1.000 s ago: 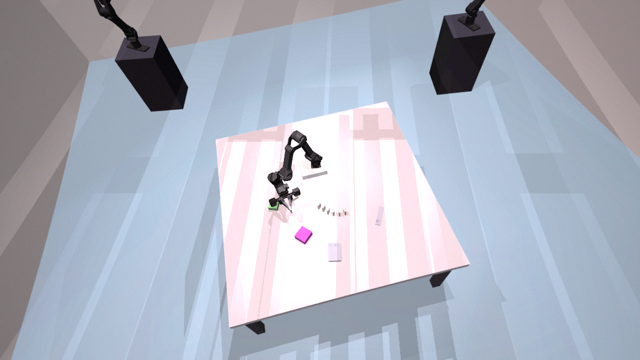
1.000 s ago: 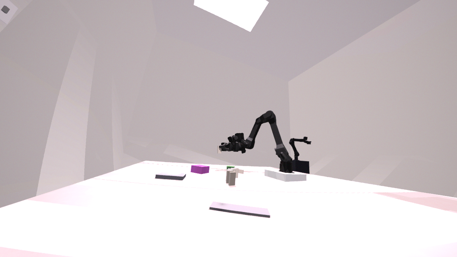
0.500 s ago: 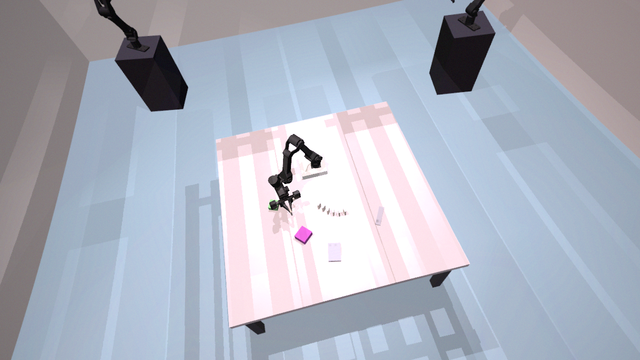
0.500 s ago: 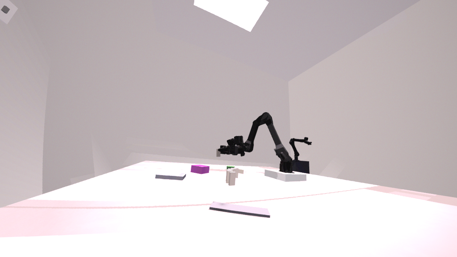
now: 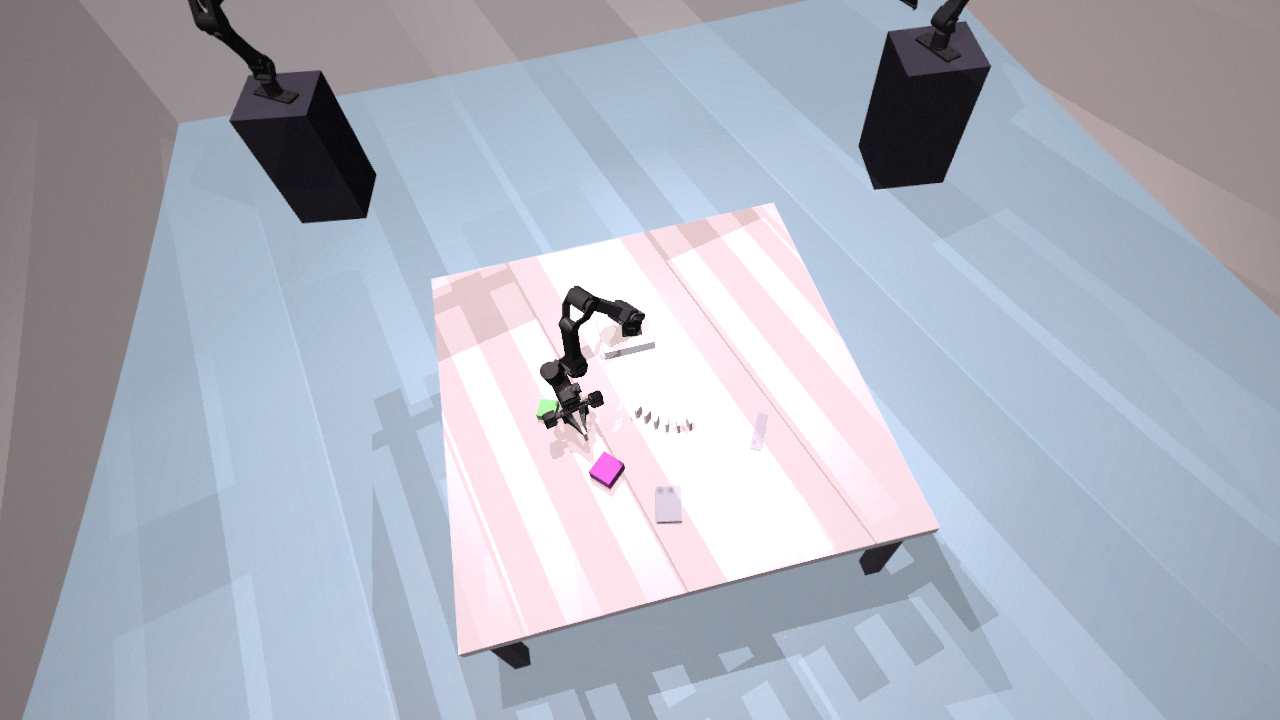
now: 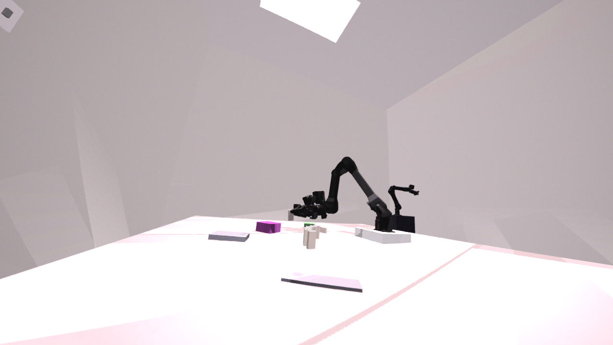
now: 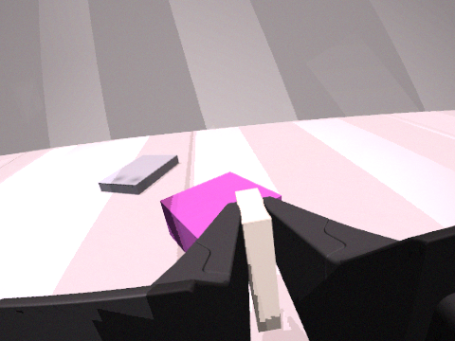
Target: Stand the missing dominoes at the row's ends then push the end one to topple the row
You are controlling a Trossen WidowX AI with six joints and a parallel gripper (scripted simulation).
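My gripper (image 5: 586,436) (image 6: 292,212) (image 7: 250,211) is shut on a beige domino (image 6: 289,215) (image 7: 260,260), held by its upper part and roughly upright. It is to the left of the row in the top view; its height above the table is hard to tell. Several standing dominoes (image 5: 657,423) (image 6: 311,239) form a curved row near the middle of the table. Another beige domino (image 6: 323,230) lies flat behind the row in the exterior view; in the top view the gripper hides it.
A magenta block (image 5: 606,468) (image 6: 267,227) (image 7: 209,204) lies just beyond the fingertips. A green block (image 5: 546,409) (image 6: 309,224) is beside the arm. A grey slab (image 5: 668,507) (image 6: 228,236) (image 7: 142,171) and a thin slab (image 5: 759,431) (image 6: 325,281) lie farther out.
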